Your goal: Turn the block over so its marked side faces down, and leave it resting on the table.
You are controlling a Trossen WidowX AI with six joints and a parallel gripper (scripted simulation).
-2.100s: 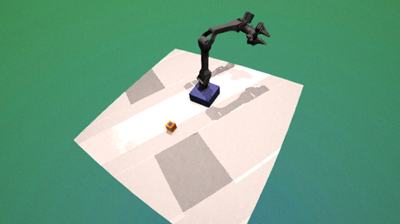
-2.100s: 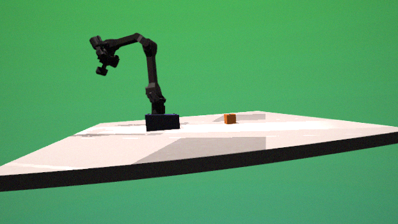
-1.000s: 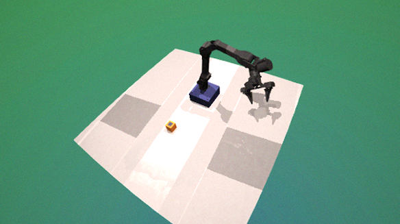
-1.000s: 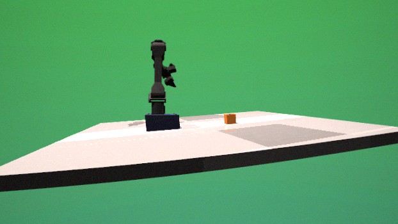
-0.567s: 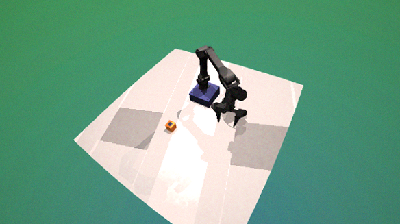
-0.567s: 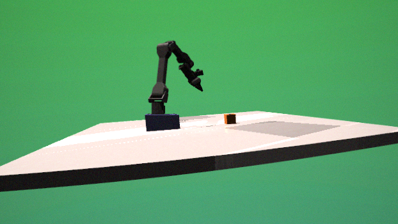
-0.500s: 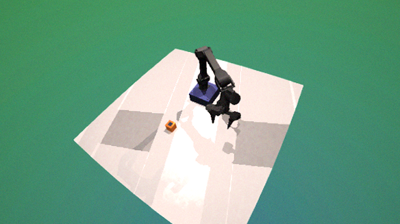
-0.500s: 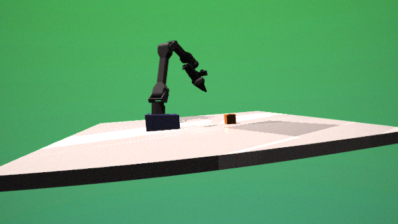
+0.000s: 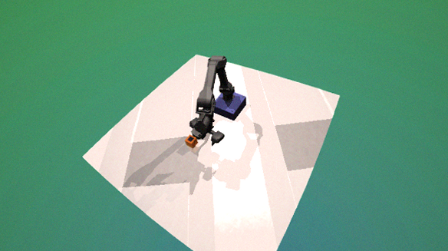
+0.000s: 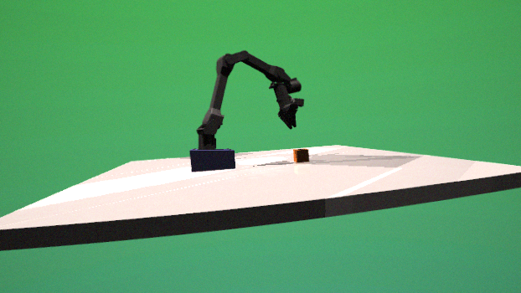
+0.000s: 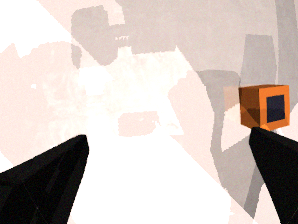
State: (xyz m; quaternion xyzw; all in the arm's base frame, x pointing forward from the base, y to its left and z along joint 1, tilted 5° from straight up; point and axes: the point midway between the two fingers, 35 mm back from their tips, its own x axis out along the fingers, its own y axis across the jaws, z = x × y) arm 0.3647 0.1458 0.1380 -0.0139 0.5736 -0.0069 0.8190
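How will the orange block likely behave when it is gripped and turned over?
The orange block looks rigid and flat-sided, so the open gripper should probably clamp it squarely. Being cube-like, it likely settles flat instead of rolling. Its faces look smooth, so it might slip.

The robot is a slim, matte charcoal-black jointed arm (image 10: 218,89) built of boxy, angular link segments joined by rounded cylindrical joint housings. It rises from a squat, rectangular dark navy-blue base block (image 10: 212,159) with flat faces and sharp edges. Its links thicken into blocky shoulders near each joint, with slightly lighter grey facets where light catches them. The black end effector (image 10: 290,120) carries two tapering, wedge-shaped dark fingers ending in blunt points. No cables, screws or printed markings can be made out on its surfaces.
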